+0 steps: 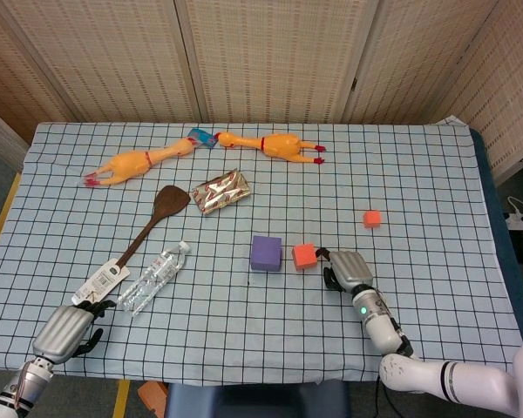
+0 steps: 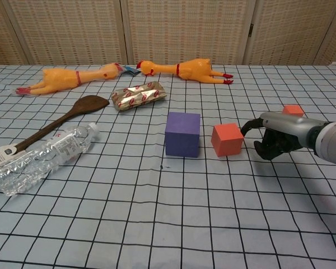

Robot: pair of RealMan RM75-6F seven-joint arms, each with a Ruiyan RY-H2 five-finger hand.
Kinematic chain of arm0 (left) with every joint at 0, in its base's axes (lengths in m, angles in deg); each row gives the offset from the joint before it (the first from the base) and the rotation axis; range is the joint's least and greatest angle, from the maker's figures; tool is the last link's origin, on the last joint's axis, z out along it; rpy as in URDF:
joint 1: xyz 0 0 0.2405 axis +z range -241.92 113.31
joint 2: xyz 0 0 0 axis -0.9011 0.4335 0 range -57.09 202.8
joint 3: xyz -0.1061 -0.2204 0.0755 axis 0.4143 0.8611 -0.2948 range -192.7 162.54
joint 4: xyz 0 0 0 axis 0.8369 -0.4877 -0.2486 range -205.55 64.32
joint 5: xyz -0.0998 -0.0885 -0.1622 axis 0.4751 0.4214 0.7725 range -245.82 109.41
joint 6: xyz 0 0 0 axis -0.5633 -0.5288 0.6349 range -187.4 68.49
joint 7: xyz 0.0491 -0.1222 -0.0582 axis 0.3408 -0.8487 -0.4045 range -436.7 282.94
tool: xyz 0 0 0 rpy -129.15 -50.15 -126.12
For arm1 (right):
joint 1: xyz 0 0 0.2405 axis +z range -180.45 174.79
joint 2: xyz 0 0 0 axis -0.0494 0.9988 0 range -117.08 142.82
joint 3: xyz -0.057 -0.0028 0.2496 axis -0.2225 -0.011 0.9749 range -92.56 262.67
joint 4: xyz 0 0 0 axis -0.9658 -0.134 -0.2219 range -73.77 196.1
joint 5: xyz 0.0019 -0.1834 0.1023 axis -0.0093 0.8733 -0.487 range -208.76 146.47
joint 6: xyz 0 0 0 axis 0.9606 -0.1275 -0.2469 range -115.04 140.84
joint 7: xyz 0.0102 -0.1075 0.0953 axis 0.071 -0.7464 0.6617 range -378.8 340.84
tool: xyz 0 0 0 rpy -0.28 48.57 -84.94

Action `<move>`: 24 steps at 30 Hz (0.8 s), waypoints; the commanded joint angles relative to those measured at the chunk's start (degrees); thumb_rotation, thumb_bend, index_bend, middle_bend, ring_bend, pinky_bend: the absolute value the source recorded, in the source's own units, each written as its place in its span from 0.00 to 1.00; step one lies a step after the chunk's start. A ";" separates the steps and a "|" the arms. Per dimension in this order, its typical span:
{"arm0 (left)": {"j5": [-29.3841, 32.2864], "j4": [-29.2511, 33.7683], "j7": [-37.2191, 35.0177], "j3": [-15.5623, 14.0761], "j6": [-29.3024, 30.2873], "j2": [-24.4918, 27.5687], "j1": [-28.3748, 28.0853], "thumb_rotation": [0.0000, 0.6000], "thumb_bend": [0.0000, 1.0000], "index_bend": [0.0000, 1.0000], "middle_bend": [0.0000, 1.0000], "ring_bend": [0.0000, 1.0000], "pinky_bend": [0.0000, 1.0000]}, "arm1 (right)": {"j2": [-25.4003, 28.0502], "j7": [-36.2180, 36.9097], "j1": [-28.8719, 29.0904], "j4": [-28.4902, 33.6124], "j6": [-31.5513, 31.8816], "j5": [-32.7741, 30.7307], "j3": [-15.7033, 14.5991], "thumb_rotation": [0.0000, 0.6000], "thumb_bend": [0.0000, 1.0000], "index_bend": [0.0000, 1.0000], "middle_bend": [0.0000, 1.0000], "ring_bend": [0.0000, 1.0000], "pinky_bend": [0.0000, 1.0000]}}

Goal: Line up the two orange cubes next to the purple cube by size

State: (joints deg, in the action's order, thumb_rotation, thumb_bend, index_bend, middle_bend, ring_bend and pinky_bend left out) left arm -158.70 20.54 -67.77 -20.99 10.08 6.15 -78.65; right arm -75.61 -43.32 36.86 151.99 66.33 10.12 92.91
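The purple cube [image 1: 266,252] [image 2: 182,133] stands near the table's middle. Just to its right, a narrow gap away, sits the larger orange cube [image 1: 304,255] [image 2: 227,139]. My right hand [image 1: 347,268] [image 2: 277,134] is right of that cube, fingers curled down, one fingertip at the cube's right side; it holds nothing. The small orange cube [image 1: 371,218] [image 2: 293,110] lies further back and right, behind the hand. My left hand [image 1: 65,331] rests with curled fingers at the table's front left edge, seen only in the head view.
A plastic water bottle [image 2: 42,155] and a wooden spatula [image 2: 56,121] lie at the left. A foil packet [image 2: 139,95] and two rubber chickens [image 2: 73,77] [image 2: 185,69] lie toward the back. A checked cloth [image 1: 436,174] covers the table.
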 commanded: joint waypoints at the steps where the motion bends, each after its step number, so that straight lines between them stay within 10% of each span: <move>1: 0.00 0.01 -0.01 0.00 -0.01 0.01 -0.01 1.00 0.48 0.26 0.40 0.37 0.61 | -0.17 0.22 0.05 -0.08 -0.09 0.23 -0.14 1.00 0.66 0.26 0.94 0.87 0.97; 24: 0.10 0.07 -0.11 0.01 -0.09 0.09 -0.04 1.00 0.48 0.27 0.40 0.37 0.61 | -1.50 2.48 -0.06 -0.23 0.02 2.57 -0.69 1.00 0.66 0.26 0.94 0.87 0.97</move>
State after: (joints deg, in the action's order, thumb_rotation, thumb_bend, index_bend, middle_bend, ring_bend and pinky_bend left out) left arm -158.60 20.61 -67.88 -20.98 9.99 6.24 -78.70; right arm -77.06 -40.90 36.81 151.79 66.34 12.64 92.18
